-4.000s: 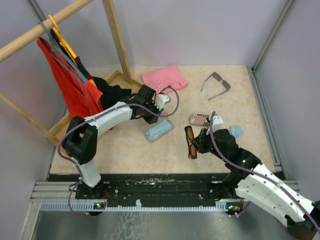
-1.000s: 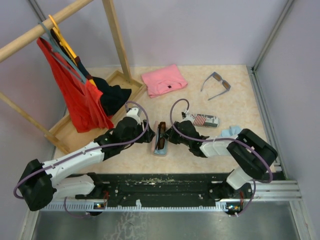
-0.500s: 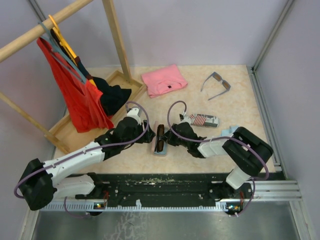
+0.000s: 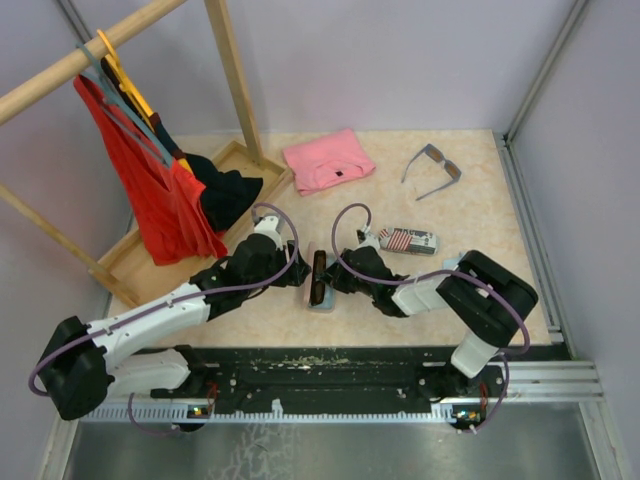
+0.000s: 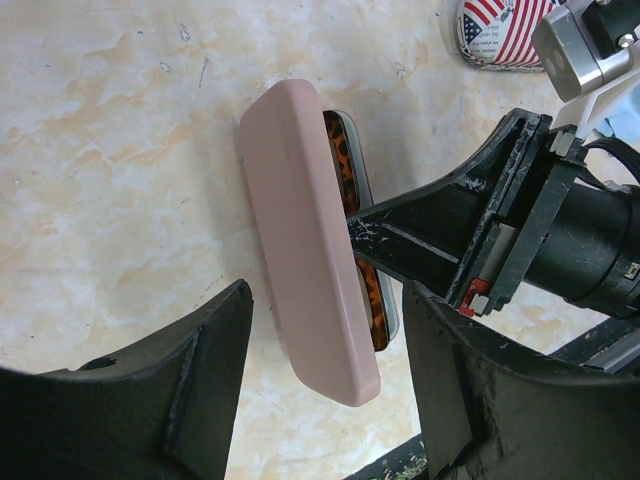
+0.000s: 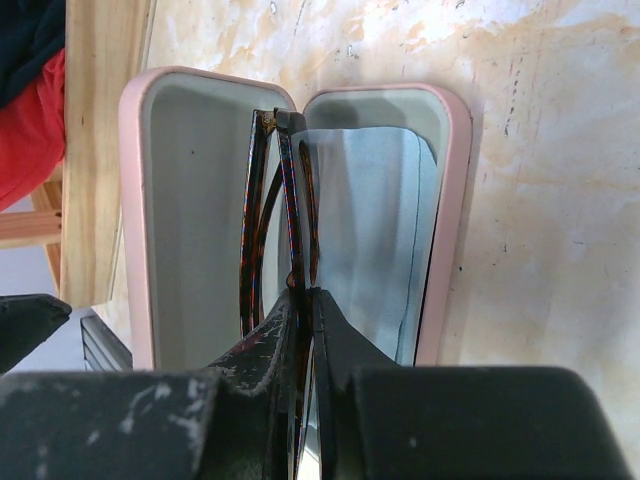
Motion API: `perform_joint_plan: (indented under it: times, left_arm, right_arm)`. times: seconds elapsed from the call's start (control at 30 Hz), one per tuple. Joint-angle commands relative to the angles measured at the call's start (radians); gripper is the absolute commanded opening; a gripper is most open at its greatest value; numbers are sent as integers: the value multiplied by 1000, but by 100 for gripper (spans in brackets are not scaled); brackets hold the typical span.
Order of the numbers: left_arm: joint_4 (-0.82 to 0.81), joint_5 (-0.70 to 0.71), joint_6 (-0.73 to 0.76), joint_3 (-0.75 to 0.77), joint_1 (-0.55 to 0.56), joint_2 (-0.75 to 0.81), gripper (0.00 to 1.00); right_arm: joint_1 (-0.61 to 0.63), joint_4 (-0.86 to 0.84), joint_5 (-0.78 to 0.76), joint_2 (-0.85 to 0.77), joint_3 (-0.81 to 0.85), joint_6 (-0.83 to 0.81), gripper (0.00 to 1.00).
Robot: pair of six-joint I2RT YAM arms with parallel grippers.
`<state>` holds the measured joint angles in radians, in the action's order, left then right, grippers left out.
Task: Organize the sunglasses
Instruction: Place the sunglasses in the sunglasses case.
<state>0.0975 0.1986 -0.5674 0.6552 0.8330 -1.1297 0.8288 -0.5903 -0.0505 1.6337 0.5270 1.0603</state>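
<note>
The thin brown-framed sunglasses (image 6: 262, 220) are folded and sit inside an open pink oblong case (image 6: 135, 200), near the hinge line between its two halves. They lie partly over a light blue cloth (image 6: 365, 230) that covers the half beside them. The right gripper (image 6: 303, 312) holds these sunglasses near the middle of their length, and its fingers are pressed almost together on the thin frame. In the left wrist view the case (image 5: 305, 230) is seen from the back of its raised lid, and the mottled brown frame (image 5: 345, 165) shows in the gap between the lid and the lower half, where the right gripper (image 5: 362, 235) reaches in from the right. The left gripper (image 5: 330, 400) is at the other side of the case. Its fingers are spread wide, one on each side of the case's near end, and no contact with the case can be seen. In the top view the case (image 4: 318, 282) lies on the beige marbled worktop (image 4: 480, 200), between the left gripper (image 4: 297, 272) and the right gripper (image 4: 335, 280). A flag-patterned oblong case (image 4: 408, 240) lies closed near the right arm, a little farther back. The grey-blue sunglasses with dark lenses (image 4: 433, 170) lie unfolded at the far right of the worktop, well apart from both cases. A folded pink cloth (image 4: 328, 160) lies at the far middle, and at the left a wooden clothes rack (image 4: 235, 80) carries a red garment (image 4: 140, 180).
</note>
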Motion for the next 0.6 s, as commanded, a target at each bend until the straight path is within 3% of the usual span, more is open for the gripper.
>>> perform_joint_plan:
  times: [0.0, 0.57]
  left_arm:
    - [-4, -7, 8, 26, -6, -2, 67]
    - [4, -11, 11, 33, -6, 3, 67]
  right_arm:
    - [7, -75, 2, 10, 25, 9, 0]
    - [9, 84, -61, -43, 66, -65, 29]
